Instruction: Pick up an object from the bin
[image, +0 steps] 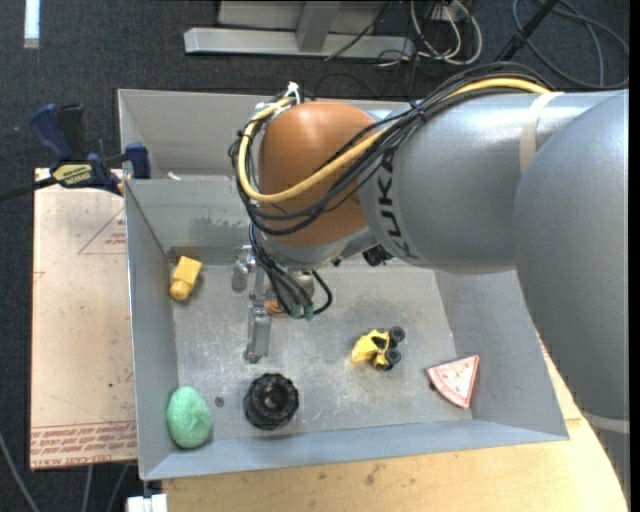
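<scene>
The grey metal bin (150, 340) holds a few things, spread well apart on its scuffed floor. Farthest left, near the left wall, a small yellow block (185, 277) lies tilted towards the back of the floor. In the front left corner sits a green egg-shaped lump (188, 417), close to the front wall. To the right of these, the gripper (256, 345) hangs low over a bare patch of floor, left of the bin's middle. It has nothing visibly in its hold, and I cannot tell whether it is open or closed. The nearest thing to it is a black round ribbed knob (271, 400), which lies just in front of it by the front wall and apart from its tip. The yellow block lies to its left and farther back, with open floor between them. A loop of dark cables (300, 295) hangs from the wrist just to the right of the gripper. Above it bulges the orange cover (305, 175), which hides the back middle of the bin. Farther right, a small yellow and black toy (377, 349) lies on the floor, clear of the gripper. Beyond that a pink wedge (455, 380) with a red edge rests in the front right part. The thick grey arm (500, 170) comes in from the right and covers the bin's back right corner.
</scene>
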